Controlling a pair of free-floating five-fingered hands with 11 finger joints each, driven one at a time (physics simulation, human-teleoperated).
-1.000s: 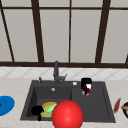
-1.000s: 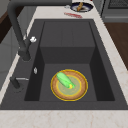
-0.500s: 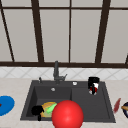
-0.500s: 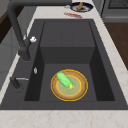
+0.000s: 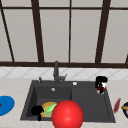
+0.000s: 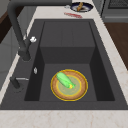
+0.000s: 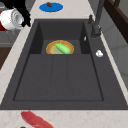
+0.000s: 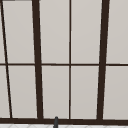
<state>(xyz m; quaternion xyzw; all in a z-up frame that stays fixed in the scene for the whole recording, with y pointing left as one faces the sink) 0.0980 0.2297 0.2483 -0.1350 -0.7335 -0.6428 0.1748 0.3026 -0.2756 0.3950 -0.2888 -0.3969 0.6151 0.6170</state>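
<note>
My right hand (image 5: 101,81) hangs over the sink's back right corner in the front view, fingers curled round a red and white cup (image 5: 101,89). The right side view shows that cup (image 7: 10,20) at the top left with the black hand (image 7: 21,11) wrapped about it. My left hand (image 5: 37,110) floats by the sink's front left corner, apart from a big red round thing (image 5: 67,115) at the front edge. In the basin lies a yellow plate (image 6: 83,85) (image 7: 50,48) carrying a green vegetable (image 6: 64,80) (image 7: 63,48).
The black sink (image 5: 87,102) has a drainboard on its right and a dark faucet (image 5: 56,71) (image 6: 17,30) at the back. A blue plate (image 5: 5,105) (image 7: 51,7) sits on the left counter. On the right counter are a red strip (image 5: 116,105) (image 6: 73,15) and a dark dish (image 6: 80,7).
My right hand with the cup seems to have drifted a little to the right. The left hand, red round thing and plate have stayed put.
</note>
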